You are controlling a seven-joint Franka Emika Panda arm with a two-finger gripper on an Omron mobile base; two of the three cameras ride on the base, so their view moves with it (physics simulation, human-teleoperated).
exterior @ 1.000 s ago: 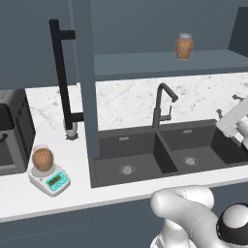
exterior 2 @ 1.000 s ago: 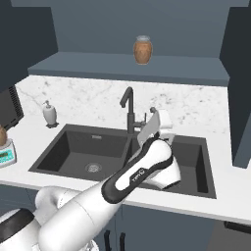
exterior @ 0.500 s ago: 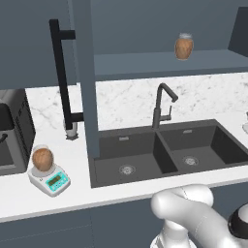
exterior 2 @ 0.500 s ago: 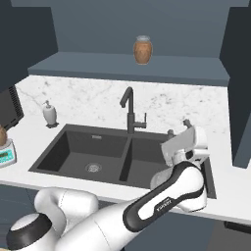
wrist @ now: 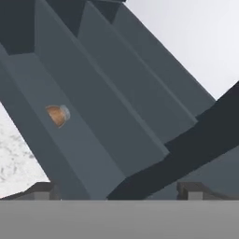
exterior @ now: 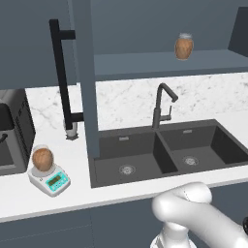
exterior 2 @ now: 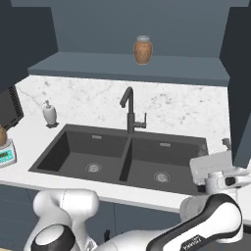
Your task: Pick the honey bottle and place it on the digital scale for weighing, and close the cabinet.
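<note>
Left base view: a honey jar (exterior: 42, 158), round, amber-brown, sits on the white scale (exterior: 49, 178) at the counter's left, beside a black appliance (exterior: 13, 131). The weighing step looks done. A look-alike jar (exterior: 184, 47) stands on the shelf of the cabinet (exterior: 160, 63). The left door (exterior: 83, 72) stands open, edge-on, with its long black bar handle (exterior: 62, 80) toward the camera. A dark double sink (exterior: 167, 152) and black tap (exterior: 162, 104) lie below.

Right base view: the gripper (exterior 2: 215, 166) is at the far right, just beside the lower edge of the open right door (exterior 2: 240, 83), above the counter by the sink. Whether its fingers are apart or together cannot be told here. The scale's corner shows at the left edge, well apart from the hand.

Hand view: the camera looks up and sideways into the cabinet; the shelf jar appears small and tilted. Two dark fingertips (wrist: 41, 190) rise at the bottom, well separated, with nothing between them.

The step in hand is judged to be closing the cabinet. The next move calls for pushing the right door's face inward, then dealing with the left door.
</note>
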